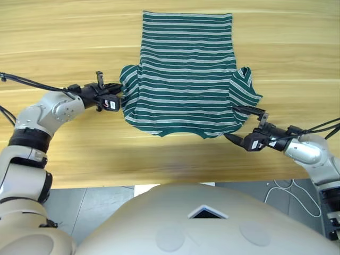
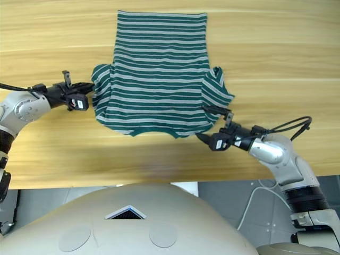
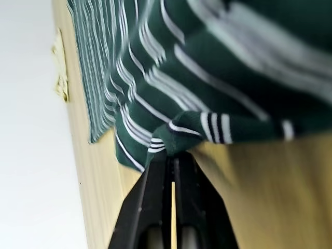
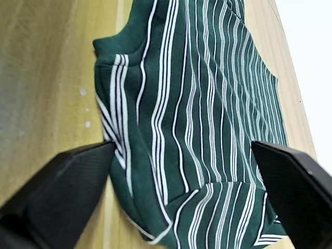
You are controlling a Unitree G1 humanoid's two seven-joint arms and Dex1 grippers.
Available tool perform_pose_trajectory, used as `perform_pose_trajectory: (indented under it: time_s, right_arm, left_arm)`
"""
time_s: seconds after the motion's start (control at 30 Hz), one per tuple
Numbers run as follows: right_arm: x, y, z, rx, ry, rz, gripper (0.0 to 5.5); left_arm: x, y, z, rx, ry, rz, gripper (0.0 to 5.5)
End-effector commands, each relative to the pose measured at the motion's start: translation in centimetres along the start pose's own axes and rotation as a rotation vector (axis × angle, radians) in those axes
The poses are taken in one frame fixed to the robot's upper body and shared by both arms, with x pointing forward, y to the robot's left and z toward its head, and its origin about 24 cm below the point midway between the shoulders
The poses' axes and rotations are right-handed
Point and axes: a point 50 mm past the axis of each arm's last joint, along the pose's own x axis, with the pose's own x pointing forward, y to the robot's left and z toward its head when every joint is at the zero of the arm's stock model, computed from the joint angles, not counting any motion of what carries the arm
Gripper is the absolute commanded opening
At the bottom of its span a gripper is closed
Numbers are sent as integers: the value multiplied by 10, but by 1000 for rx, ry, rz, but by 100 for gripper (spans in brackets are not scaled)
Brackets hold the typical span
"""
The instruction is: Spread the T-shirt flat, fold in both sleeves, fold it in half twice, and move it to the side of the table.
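We note the T-shirt (image 1: 186,74), green with pale stripes, lying on the wooden table (image 1: 64,42). Its hem (image 1: 187,15) lies on the far side and its neckline (image 1: 180,133) toward the robot. The body panel looks mostly flat. The left sleeve (image 1: 129,79) and right sleeve (image 1: 245,87) are bunched at the shoulders, and we cannot make out how the cloth is layered there. The left gripper (image 3: 171,155) sits at the outer edge of the left sleeve, low over the table. In its wrist view the two black fingers (image 3: 150,197) are drawn together with only a thin slit between them, and the striped cuff is pinched at their tips. How much cloth lies between the pads is hidden by the fold itself, and the nearby fabric is blurred. The right gripper (image 4: 176,171) is at the near right corner of the shirt, by the shoulder. Its fingers (image 4: 67,187) are spread wide, one on either side of that corner, gripping nothing. Whether either finger touches the cloth or the table we cannot tell. The fingers are cut off by the edges of that view.
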Motion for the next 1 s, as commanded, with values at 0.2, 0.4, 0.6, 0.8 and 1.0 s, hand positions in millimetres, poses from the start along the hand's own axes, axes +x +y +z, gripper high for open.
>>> perform_pose_trajectory:
  time_s: [0.2, 0.4, 0.6, 0.8, 1.0]
  right_arm:
    - [3, 6, 2, 8, -11, 21, 488]
    - [5, 7, 4, 7, -21, 26, 488]
    - [7, 6, 6, 1, -34, 33, 488]
    - [7, 6, 8, 0, -41, 38, 488]
    - [8, 7, 10, 3, -46, 37, 488]
  left_arm:
    - [-1, 12, 13, 24, -48, 95, 3]
    - [3, 28, 27, 56, -90, 173, 3]
    - [12, 36, 42, 69, -138, 203, 3]
    - [23, 39, 52, 93, -160, 197, 3]
    - [36, 44, 59, 105, -171, 199, 3]
